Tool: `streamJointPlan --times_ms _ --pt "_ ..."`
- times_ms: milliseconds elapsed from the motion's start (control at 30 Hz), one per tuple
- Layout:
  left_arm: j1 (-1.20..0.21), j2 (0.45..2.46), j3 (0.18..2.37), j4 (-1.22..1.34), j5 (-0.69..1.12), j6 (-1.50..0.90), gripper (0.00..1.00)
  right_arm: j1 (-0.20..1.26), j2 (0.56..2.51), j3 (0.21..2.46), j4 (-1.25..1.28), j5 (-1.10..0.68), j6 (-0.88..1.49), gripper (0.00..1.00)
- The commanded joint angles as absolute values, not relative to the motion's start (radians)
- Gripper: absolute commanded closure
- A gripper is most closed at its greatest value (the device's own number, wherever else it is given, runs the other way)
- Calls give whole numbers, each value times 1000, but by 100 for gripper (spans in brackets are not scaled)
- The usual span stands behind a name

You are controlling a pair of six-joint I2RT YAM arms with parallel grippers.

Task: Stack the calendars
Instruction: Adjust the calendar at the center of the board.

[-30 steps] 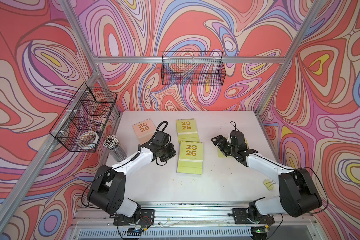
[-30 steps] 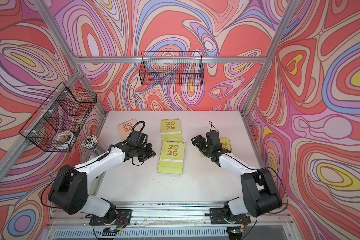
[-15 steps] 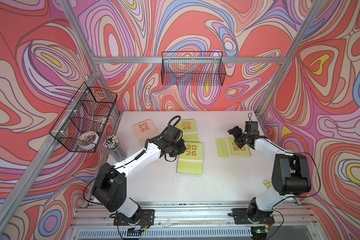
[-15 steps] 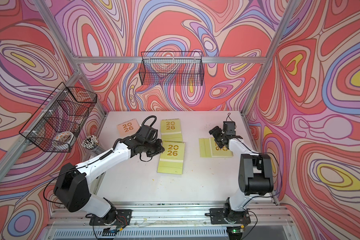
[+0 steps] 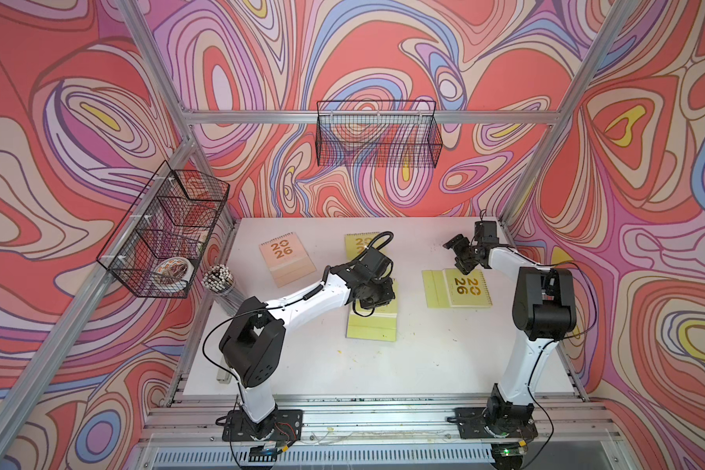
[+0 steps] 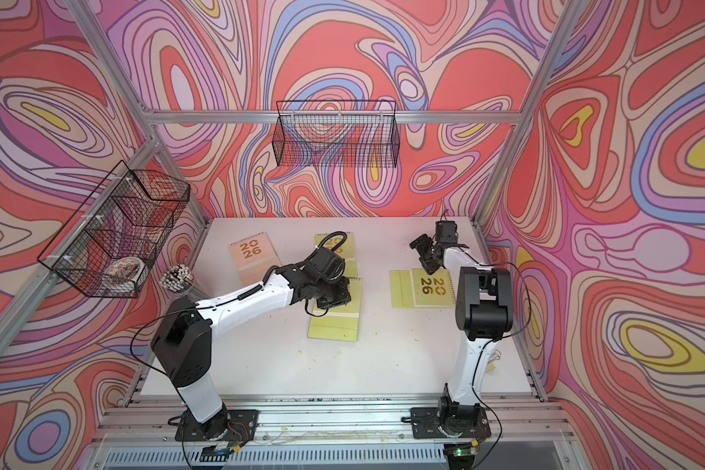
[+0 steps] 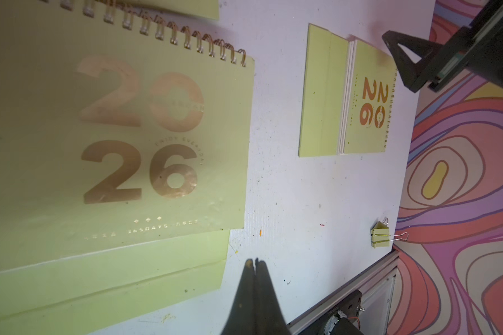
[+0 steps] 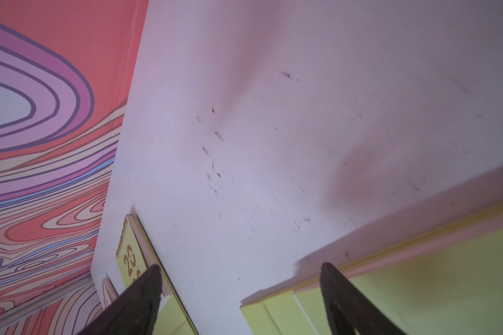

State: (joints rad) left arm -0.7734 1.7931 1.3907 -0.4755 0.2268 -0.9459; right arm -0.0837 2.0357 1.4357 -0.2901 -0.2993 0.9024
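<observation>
Left end effector (image 7: pixel 254 262) has swung over the centre calendar (image 5: pixel 371 325), pinched shut, empty; right end effector (image 5: pixel 460 257), jaws wide, has retreated toward one o'clock, uncovering the three-o'clock calendar (image 5: pixel 467 287); stacking apparently not begun.

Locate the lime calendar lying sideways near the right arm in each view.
Top view: sideways lime calendar right of centre, just below the right end effector.
Top view: the calendar, same place.
Left wrist: the calendar beside that end effector.
Right wrist: probably the calendar behind one of its fingers.
Landmark: the open right end effector, in all four.
</observation>
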Motion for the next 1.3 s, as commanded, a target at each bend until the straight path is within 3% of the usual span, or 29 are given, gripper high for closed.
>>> streamJointPlan --times_ms 0,200,367,933,1100,1267 --pt "-787 1815 1429 -494 218 -950 100 -89 2094 1501 -346 -308 912 14" --pt "-798 1837 1445 -489 224 -950 100 -89 2200 1611 -455 -309 925 15" --pt "-799 1849 1461 -484 227 -950 100 -86 2200 1555 -481 -329 928 17" --pt "-804 1907 1529 -485 258 -940 100 63 1829 1149 -465 -366 863 20" --pt "-804 1902 1529 -489 256 -940 100 40 1687 1195 -541 -206 789 15" --pt "-805 1904 1527 -486 257 -940 100 -87 1679 1212 -552 -192 759 14"
